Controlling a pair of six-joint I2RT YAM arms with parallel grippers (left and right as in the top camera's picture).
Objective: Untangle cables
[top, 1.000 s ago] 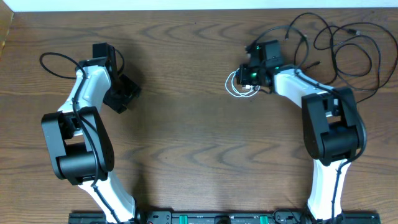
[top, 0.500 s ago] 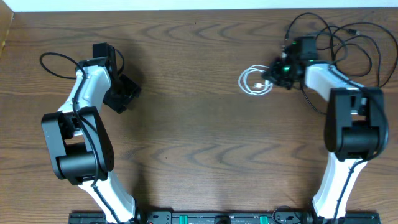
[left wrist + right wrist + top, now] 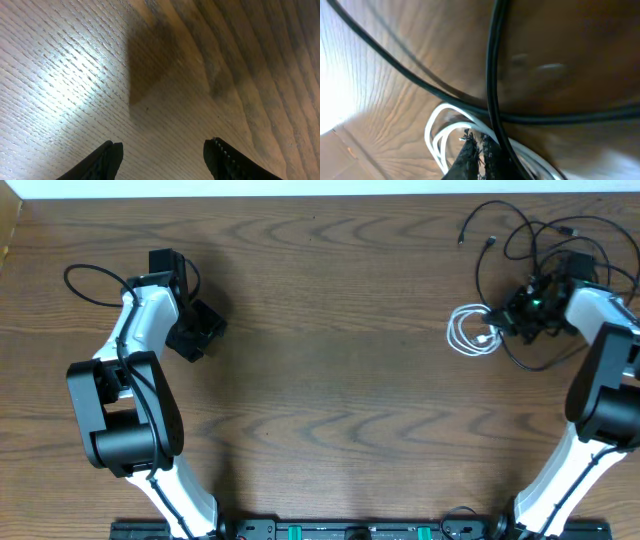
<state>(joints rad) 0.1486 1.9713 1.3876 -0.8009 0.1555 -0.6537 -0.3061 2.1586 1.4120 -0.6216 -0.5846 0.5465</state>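
White cable (image 3: 472, 332), limp and light, best pinched at its coil; right gripper (image 3: 475, 146) narrow, seemingly holding it; left gripper (image 3: 162, 152) wide, empty.

Your left arm (image 3: 140, 330) and right arm (image 3: 598, 308) both wear smooth white shells between bulky black joints (image 3: 125, 415). A thin black wire (image 3: 85, 280) loops off the left arm. A small green light (image 3: 537, 304) glows on the right one. The left gripper (image 3: 162, 155) has black fingers (image 3: 225, 160) with ridged inner edges.
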